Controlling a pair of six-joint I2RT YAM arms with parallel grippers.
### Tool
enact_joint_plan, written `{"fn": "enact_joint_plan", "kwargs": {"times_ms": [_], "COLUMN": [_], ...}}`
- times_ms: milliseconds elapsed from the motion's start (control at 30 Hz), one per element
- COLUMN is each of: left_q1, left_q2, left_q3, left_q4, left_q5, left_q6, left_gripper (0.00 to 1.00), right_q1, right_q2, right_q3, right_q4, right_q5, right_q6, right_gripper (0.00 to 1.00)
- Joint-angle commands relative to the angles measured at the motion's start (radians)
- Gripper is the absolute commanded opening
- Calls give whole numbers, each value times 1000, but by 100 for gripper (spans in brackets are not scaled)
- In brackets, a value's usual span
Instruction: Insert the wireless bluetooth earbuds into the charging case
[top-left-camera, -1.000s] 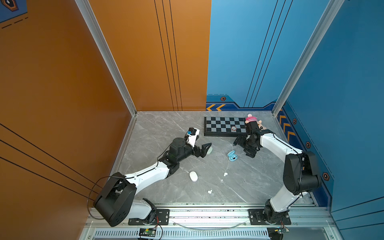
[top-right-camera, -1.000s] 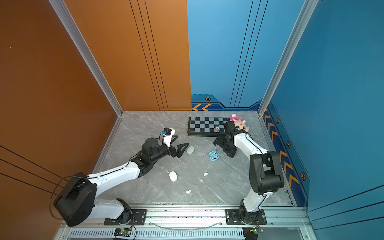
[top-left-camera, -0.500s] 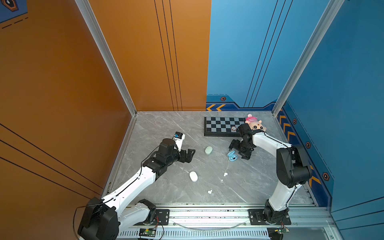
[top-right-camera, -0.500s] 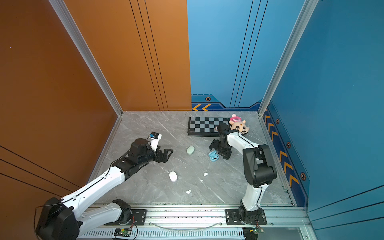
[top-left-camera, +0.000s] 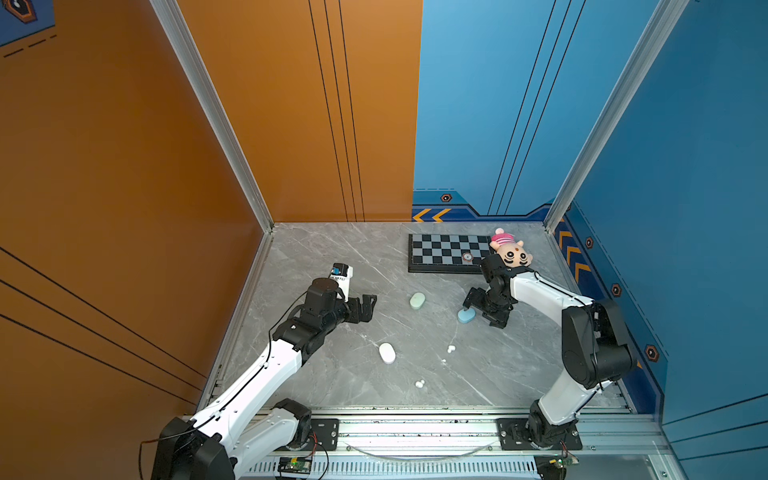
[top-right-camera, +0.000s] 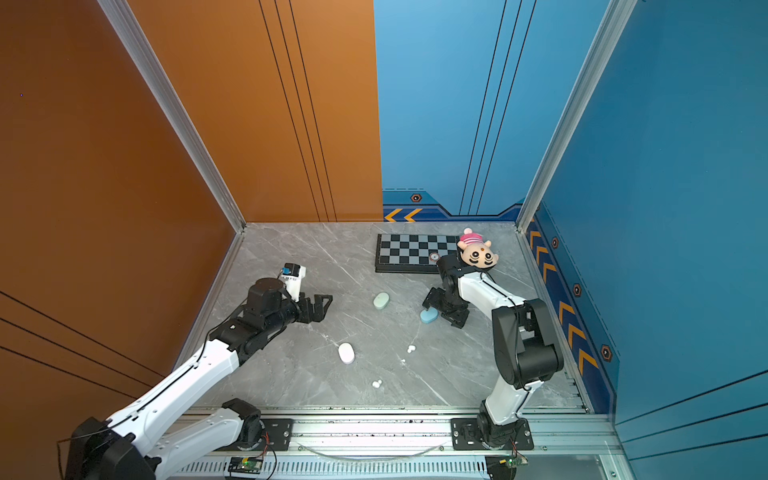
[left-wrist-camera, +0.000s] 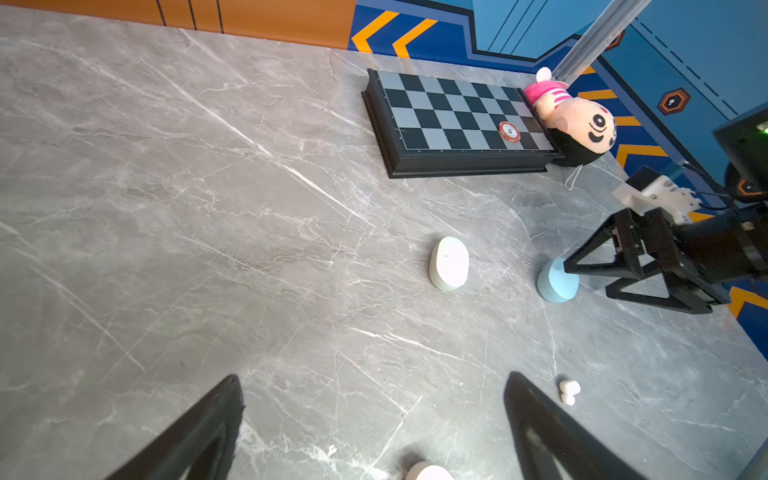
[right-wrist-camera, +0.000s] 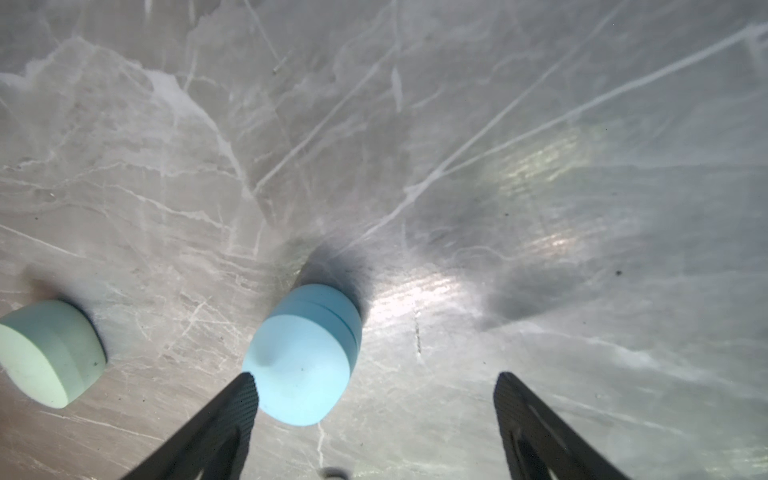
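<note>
step: grasp blue case (right-wrist-camera: 303, 353) | right jaws: open, off-centre | left jaws: open, empty | tip: centre before closing

mint case (top-left-camera: 417, 300): 1 | blue case (top-left-camera: 466, 316): 1 | white case (top-left-camera: 387, 353): 1 | white earbuds (top-left-camera: 450, 348): 4 | chessboard (top-left-camera: 440, 253): 1 | plush toy (top-left-camera: 511, 251): 1 | chip (top-left-camera: 468, 257): 1

The top views are evenly lit and sharp. The right wrist view is hazed — glare is spread over the marble table (right-wrist-camera: 415, 299), a dark shadow cast beside the blue case (right-wrist-camera: 303, 353).
</note>
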Motion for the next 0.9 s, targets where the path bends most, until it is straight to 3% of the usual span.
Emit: {"fn": "enact_joint_plan", "kwargs": {"times_ms": [0, 133, 233, 367, 600, 867], "left_q1": [23, 55, 93, 133, 157, 200], "left_q2": [-12, -69, -126, -209, -306, -269], "left_q3": [16, -24, -59, -97, -97, -52], "left_q4": [-42, -33, -27, -28, -128, -137], "left_q5": [14, -6, 54, 151, 156, 180], "left_q6": [-64, -156, -190, -198, -196, -145], "left_gripper": [98, 98, 98, 98, 98, 98], "right_q1": [-4, -1, 1, 0, 5, 8], "right_q2": [-50, -109, -143, -154, -58, -29], "right_q3": [-21, -23, -25, -43, -36, -41], "right_q4": [-34, -46, -72, -75, -74, -72], "right_q5": [29, 30, 42, 60, 50, 102], "right_q6": [-31, -102, -131, -145, -153, -102], "right_gripper": [91, 91, 90, 90, 89, 90]}}
